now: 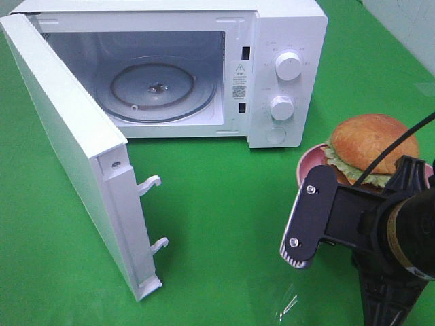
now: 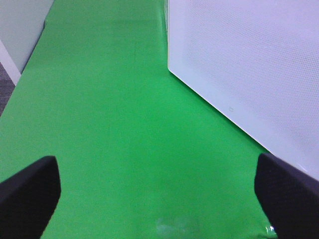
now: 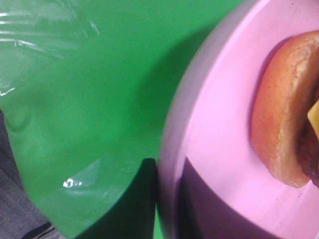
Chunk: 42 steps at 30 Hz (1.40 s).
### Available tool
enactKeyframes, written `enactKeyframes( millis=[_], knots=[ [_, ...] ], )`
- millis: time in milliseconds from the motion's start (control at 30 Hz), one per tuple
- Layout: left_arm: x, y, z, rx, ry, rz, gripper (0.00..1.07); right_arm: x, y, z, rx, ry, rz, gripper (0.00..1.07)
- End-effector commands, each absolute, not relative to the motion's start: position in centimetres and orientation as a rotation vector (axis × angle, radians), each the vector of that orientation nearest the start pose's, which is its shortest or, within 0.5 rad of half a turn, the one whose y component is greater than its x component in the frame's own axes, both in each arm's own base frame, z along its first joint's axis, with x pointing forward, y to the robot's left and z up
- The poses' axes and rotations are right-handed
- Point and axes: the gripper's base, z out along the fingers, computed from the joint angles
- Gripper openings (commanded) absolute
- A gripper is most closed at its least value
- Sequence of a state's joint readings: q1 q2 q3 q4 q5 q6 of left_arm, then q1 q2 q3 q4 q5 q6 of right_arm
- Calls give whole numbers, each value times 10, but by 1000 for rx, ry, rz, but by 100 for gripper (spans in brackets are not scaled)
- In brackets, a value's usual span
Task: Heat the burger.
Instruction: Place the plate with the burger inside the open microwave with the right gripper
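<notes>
The burger [image 1: 370, 144], with its golden bun and green lettuce edge, sits on a pink plate [image 1: 307, 163] at the right, on the green cloth. My right gripper [image 1: 319, 204] is at the plate's near rim. In the right wrist view the pink plate's rim [image 3: 172, 149] runs down between the jaws and the burger [image 3: 281, 124] lies just beyond; the gripper looks shut on that rim. The white microwave [image 1: 285, 41] stands at the back with its door [image 1: 75, 149] swung wide and its glass turntable [image 1: 155, 87] bare. My left gripper [image 2: 159, 199] hangs open over bare cloth, holding nothing.
The open door juts toward the front left, its two latch hooks [image 1: 153, 183] facing the middle. In the left wrist view a white perforated microwave panel [image 2: 239, 74] stands close by. A shiny wrinkle of tape [image 1: 289, 305] marks the cloth near the front.
</notes>
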<state>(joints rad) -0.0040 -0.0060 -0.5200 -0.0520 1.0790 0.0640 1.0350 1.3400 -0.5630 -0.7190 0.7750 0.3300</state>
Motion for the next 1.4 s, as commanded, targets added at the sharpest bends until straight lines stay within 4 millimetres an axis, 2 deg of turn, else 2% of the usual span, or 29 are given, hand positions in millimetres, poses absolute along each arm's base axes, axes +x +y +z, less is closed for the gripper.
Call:
enactKeyframes(
  millis=[33,233,300,667,933,1233,1400],
  knots=[
    [-11,-4,281,76,2011,-24,98,142,151,190,-1591,2099,-530,0],
    [-11,-4,281,76,2011,-24,98,146,156,192,-1643,1990,-531,0],
    [-11,-4,281,76,2011,-24,98,148,158,194,-1706,1904,-550,0],
    [-11,-4,281,76,2011,-24,98,147,164,194,-1851,1751,-526,0],
    [-11,-4,281,76,2011,-24,98,146,173,194,-1993,1547,-500,0],
    [-11,-4,281,76,2011,-24,98,147,173,195,-2032,1478,-530,0],
    [-11,-4,281,76,2011,-24,98,149,176,196,-2108,1342,-500,0]
  ],
)
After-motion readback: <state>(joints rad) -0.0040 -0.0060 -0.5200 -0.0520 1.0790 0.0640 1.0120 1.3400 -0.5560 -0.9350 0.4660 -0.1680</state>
